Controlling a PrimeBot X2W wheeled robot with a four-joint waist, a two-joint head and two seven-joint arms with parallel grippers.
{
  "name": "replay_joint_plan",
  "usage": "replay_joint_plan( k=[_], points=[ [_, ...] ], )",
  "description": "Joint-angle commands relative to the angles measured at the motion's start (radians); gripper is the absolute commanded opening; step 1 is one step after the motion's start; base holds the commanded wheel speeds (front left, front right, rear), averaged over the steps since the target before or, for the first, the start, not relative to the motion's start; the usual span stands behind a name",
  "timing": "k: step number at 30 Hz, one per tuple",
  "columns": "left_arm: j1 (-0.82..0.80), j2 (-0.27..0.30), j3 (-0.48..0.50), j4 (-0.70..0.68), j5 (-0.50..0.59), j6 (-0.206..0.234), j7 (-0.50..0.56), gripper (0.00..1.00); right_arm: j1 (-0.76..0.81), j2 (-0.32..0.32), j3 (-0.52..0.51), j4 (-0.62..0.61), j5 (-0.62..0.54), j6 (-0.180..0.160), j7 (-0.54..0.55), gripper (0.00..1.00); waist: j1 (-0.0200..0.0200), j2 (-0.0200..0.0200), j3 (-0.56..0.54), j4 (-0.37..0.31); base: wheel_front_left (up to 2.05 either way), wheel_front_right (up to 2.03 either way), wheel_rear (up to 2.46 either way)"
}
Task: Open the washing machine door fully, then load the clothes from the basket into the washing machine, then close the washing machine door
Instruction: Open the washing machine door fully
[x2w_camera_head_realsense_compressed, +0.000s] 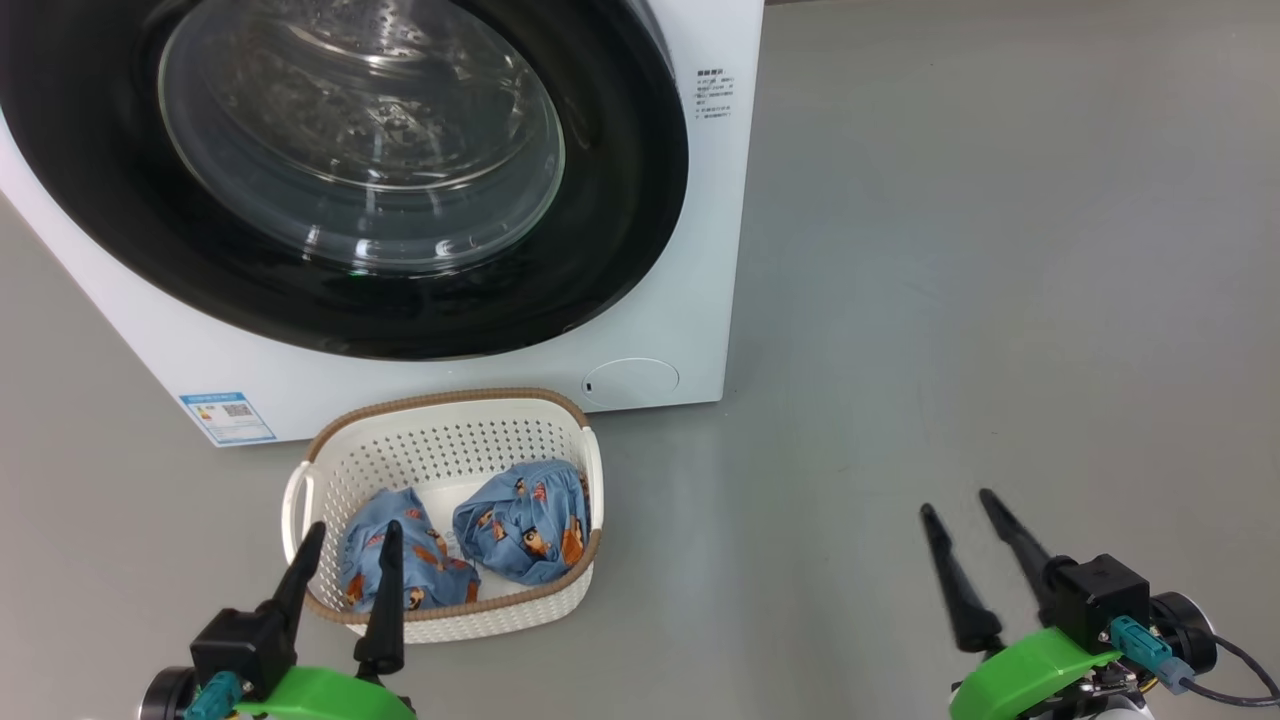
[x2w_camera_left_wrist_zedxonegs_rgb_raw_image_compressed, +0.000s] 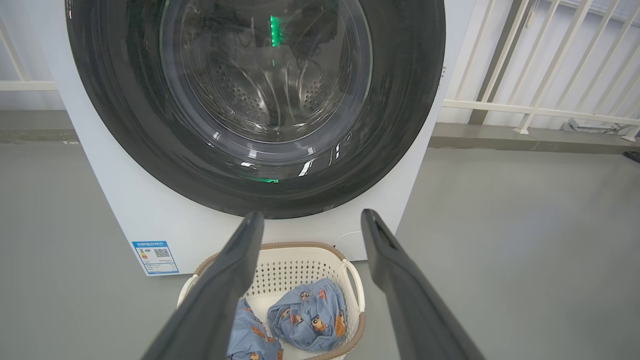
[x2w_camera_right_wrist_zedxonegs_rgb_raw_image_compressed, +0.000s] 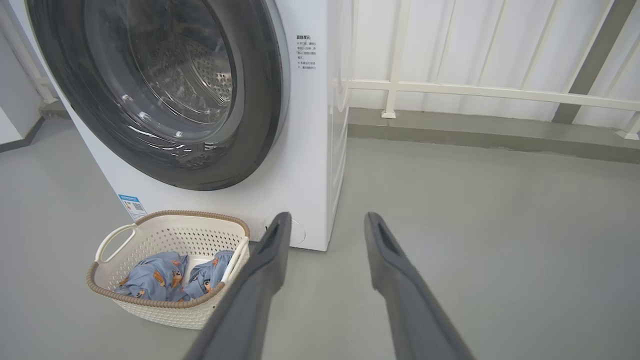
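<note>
The white washing machine (x2w_camera_head_realsense_compressed: 690, 300) stands ahead with its round black-ringed door (x2w_camera_head_realsense_compressed: 620, 200) shut against the front; the door (x2w_camera_left_wrist_zedxonegs_rgb_raw_image_compressed: 400, 100) also fills the top of the left wrist view. On the floor before it sits the cream basket (x2w_camera_head_realsense_compressed: 440, 450) holding two bundles of blue printed clothes (x2w_camera_head_realsense_compressed: 525, 525). My left gripper (x2w_camera_head_realsense_compressed: 350, 535) hovers open over the basket's near rim, empty. My right gripper (x2w_camera_head_realsense_compressed: 960, 500) stands open and empty over bare floor, well to the right of the basket (x2w_camera_right_wrist_zedxonegs_rgb_raw_image_compressed: 165, 235). The clothes (x2w_camera_left_wrist_zedxonegs_rgb_raw_image_compressed: 307, 320) lie between the left fingers' line of sight.
Grey floor (x2w_camera_head_realsense_compressed: 1000, 250) spreads to the right of the machine. A white railing (x2w_camera_right_wrist_zedxonegs_rgb_raw_image_compressed: 475, 90) runs along the wall behind. A blue sticker (x2w_camera_head_realsense_compressed: 228, 417) marks the machine's lower left front, and a round flap (x2w_camera_head_realsense_compressed: 630, 381) its lower right.
</note>
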Motion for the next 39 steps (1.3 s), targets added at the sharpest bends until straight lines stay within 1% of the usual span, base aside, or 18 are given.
replay_joint_plan(
  k=[1,16,24,27,30,34,39],
  points=[
    [-0.031,0.016,0.031,-0.024,0.004,0.008,-0.009,1.0,-0.038,-0.002,0.024,-0.03,0.002,0.002,-0.007,0.0,0.0,0.0,0.0,0.0,0.0,0.0,0.0],
    [-0.037,0.016,0.023,-0.036,0.002,0.016,-0.009,1.0,-0.057,-0.002,0.013,-0.025,0.021,0.002,-0.013,0.0,0.0,0.0,0.018,0.003,0.0,0.0,0.0],
    [-0.064,0.016,0.024,-0.051,0.003,0.014,-0.009,1.0,-0.117,-0.006,-0.021,-0.011,0.083,0.002,-0.015,0.0,0.0,0.0,0.072,0.012,0.0,0.0,0.0],
    [-0.078,0.016,0.023,-0.063,0.001,0.013,-0.009,1.0,-0.159,-0.005,-0.044,0.002,0.171,0.002,-0.013,0.0,0.0,0.0,0.104,0.015,0.0,0.0,0.0],
    [-0.095,0.016,0.019,-0.071,-0.002,0.013,-0.009,1.0,-0.21,-0.004,-0.065,0.023,0.324,0.002,0.011,0.0,0.0,0.0,0.137,0.021,0.0,0.0,0.0],
    [-0.123,0.016,0.013,-0.082,-0.005,0.013,-0.009,1.0,-0.294,-0.003,-0.102,0.061,0.563,0.002,0.069,0.0,0.0,0.0,0.184,0.029,0.0,0.0,0.0],
    [-0.166,0.016,0.004,-0.095,-0.013,0.012,-0.009,1.0,-0.426,-0.005,-0.162,0.127,0.875,0.002,0.182,0.0,0.0,0.0,0.248,0.044,0.0,0.0,0.0]
  ],
)
